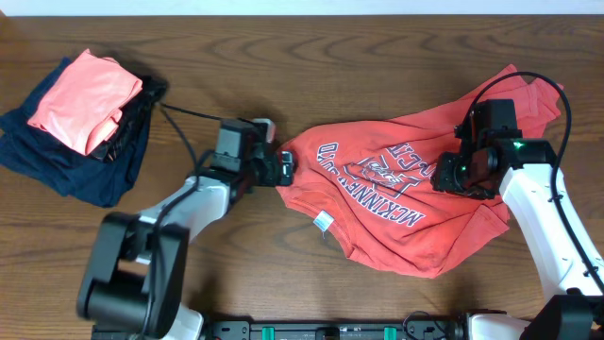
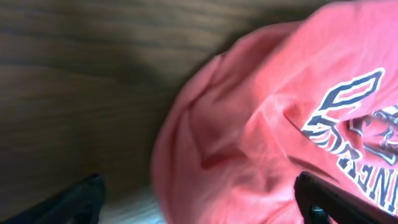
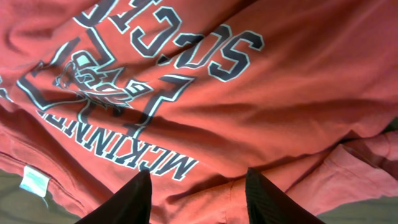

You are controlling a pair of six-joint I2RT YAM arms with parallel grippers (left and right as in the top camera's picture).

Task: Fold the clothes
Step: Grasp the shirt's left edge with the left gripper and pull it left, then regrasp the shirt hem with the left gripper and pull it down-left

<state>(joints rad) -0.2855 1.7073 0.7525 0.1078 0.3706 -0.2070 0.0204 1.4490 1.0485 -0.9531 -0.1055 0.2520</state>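
The red T-shirt lies crumpled on the table, centre-right, with its white lettering and dark logo facing up. Its white neck label shows near the front edge and also in the right wrist view. My left gripper is open at the shirt's left edge. In the left wrist view its fingers are spread wide with the rounded fabric edge between them. My right gripper is open over the shirt's right part. In the right wrist view its fingers are well above the cloth below the lettering.
A folded salmon-pink garment lies on a navy blue garment at the far left of the wooden table. A black cable runs from the left arm toward that pile.
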